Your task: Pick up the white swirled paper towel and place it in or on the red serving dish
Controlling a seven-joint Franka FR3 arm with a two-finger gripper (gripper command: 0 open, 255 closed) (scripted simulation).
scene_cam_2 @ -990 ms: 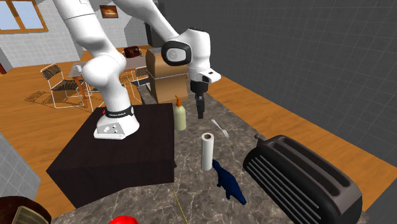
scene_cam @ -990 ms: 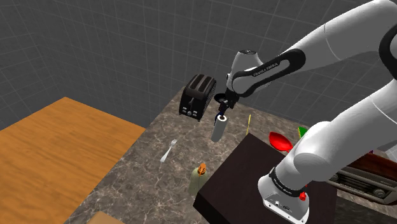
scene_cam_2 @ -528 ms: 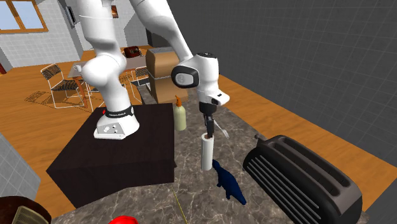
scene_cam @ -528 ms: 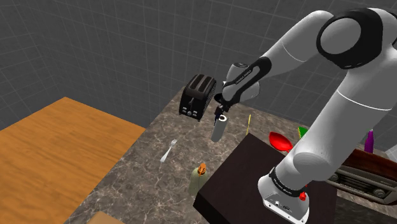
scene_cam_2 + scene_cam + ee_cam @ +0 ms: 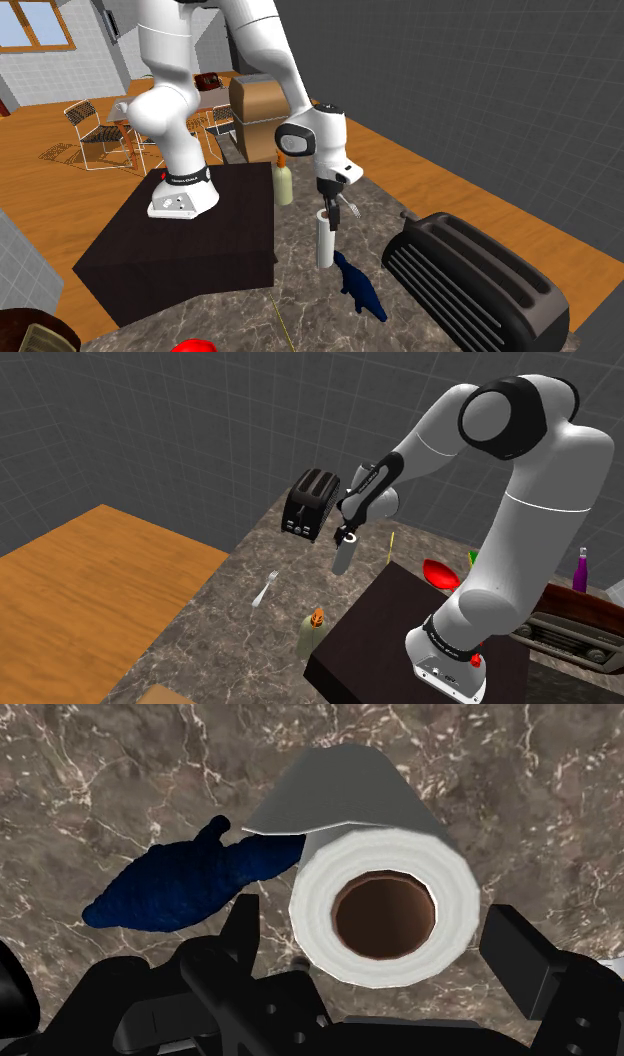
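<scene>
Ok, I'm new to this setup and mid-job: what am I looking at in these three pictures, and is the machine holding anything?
It is one white robot arm on a dark box, with a black two-finger hand. One picture looks down from beside the box, one faces the arm across the marble counter, and one comes from a camera on the hand. On the counter: a paper towel roll, a black toaster, a bottle, a fork and a blue toy animal. The red dish sits beside the box. The hand is open, fingers either side of the upright roll's top without clasping it, so nothing is held.
</scene>
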